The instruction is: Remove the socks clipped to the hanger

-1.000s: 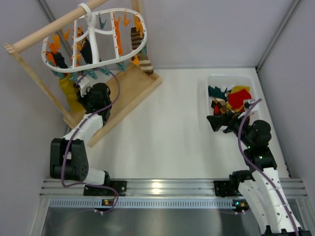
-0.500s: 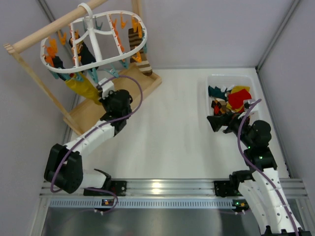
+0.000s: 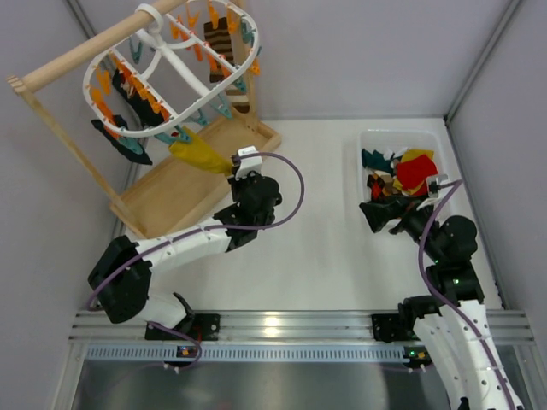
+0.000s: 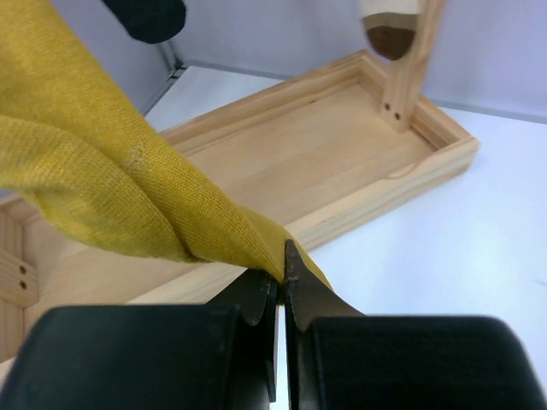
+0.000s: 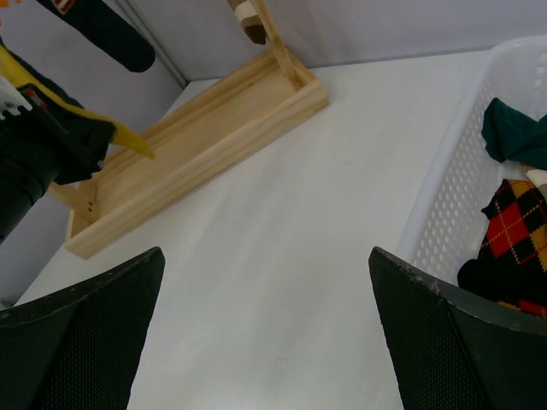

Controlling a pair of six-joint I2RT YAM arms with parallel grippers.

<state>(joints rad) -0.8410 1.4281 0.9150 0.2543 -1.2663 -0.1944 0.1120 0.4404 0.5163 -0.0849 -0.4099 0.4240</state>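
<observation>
1. Top view: the white hanger (image 3: 184, 60) hangs tilted from the wooden rod (image 3: 85, 55) at 11 o'clock. A striped sock (image 3: 225, 38) and a black sock (image 3: 130, 147) dangle from its clips.
2. The mustard sock (image 3: 198, 154) stretches taut from the frame's lower rim toward 4 o'clock, into the left gripper (image 3: 232, 164) above the wooden tray (image 3: 167, 196) (whether a clip holds the far end is too small to tell).
3. The right gripper (image 3: 376, 213) hovers at 3 o'clock, just beside the white basket (image 3: 402, 135) of loose socks.
4. Left wrist: the left gripper (image 4: 282, 273) is pinched tight on the mustard sock (image 4: 128, 171). The fabric runs up toward 10 o'clock, over the wooden tray (image 4: 325, 145).
5. Right wrist: the right gripper (image 5: 265, 256) stands wide apart and holds nothing. Below it is the bare table (image 5: 282, 196).
6. The white basket (image 5: 444, 213) sits at 3 o'clock, an argyle sock (image 5: 513, 231) inside it. The mustard sock (image 5: 128, 137) tip shows at 10 o'clock.
</observation>
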